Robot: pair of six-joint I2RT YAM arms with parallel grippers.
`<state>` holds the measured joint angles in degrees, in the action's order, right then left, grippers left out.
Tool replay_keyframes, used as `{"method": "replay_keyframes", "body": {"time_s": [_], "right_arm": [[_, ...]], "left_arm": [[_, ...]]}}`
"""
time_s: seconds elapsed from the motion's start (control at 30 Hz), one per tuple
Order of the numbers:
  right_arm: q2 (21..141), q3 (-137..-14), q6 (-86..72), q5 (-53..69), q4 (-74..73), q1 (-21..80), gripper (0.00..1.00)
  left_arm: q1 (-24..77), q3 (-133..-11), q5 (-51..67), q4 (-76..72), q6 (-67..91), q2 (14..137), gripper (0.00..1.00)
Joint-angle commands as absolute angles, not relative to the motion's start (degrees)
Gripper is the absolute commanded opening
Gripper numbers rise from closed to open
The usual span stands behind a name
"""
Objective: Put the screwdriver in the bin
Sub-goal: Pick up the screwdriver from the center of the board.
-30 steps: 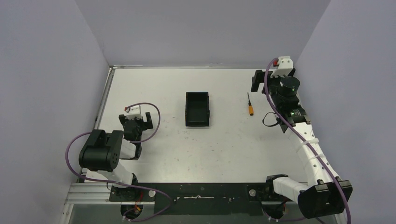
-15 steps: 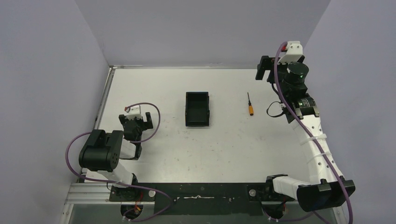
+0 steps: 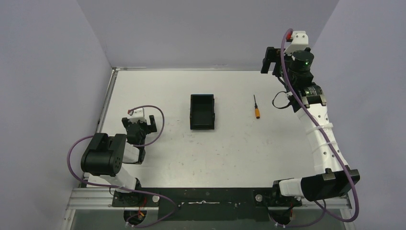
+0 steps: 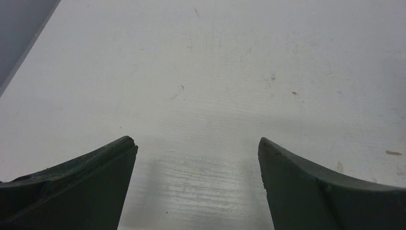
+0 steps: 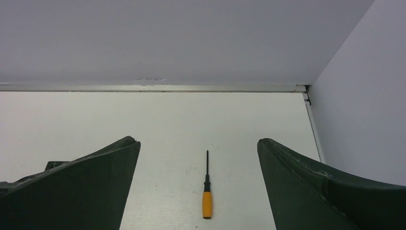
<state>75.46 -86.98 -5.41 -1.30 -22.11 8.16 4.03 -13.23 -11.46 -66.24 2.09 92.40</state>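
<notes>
Screwdriver point(image 5: 207, 191) lies flat and loose on the table point(image 3: 158, 86), ahead of and below the right gripper point(image 5: 197, 142), lined up in the gap between its fingers. Orange handle is nearest the gripper, thin dark shaft points away toward the back wall. Right gripper hangs well above the table, jaws spread wide, nothing in them. Bin point(image 3: 202, 111) is off to this gripper's left, well apart from the tool, open top, looks empty. Left gripper point(image 4: 196, 141) sits low over bare table, jaws apart, empty, and the bin is between it and the tool. Handling guess: small, light and stiff, not fragile. The round handle may roll if nudged, and the shaft is too thin and slick for a sure pinch. Best hold is across the orange handle at its middle, fingers either side, right down at the table surface.
</notes>
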Motion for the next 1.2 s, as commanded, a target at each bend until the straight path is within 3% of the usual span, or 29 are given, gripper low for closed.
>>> {"method": "replay_keyframes", "body": {"time_s": [0.0, 0.6, 1.17], "right_arm": [[78.51, -90.22, -6.72, -3.02, -23.45, 7.52, 1.00], [95.63, -91.01, -8.53, 1.54, -24.22, 3.33, 0.99], [107.84, -82.82, -8.96, 2.83, -20.60, 3.16, 0.94]], "left_arm": [[4.13, -14.59, -10.81, -69.26, 1.70, 92.34, 0.97], [4.13, -14.59, -10.81, -69.31, 1.73, 92.35, 0.97], [4.13, -14.59, -10.80, -69.26, 1.72, 92.30, 0.97]]}}
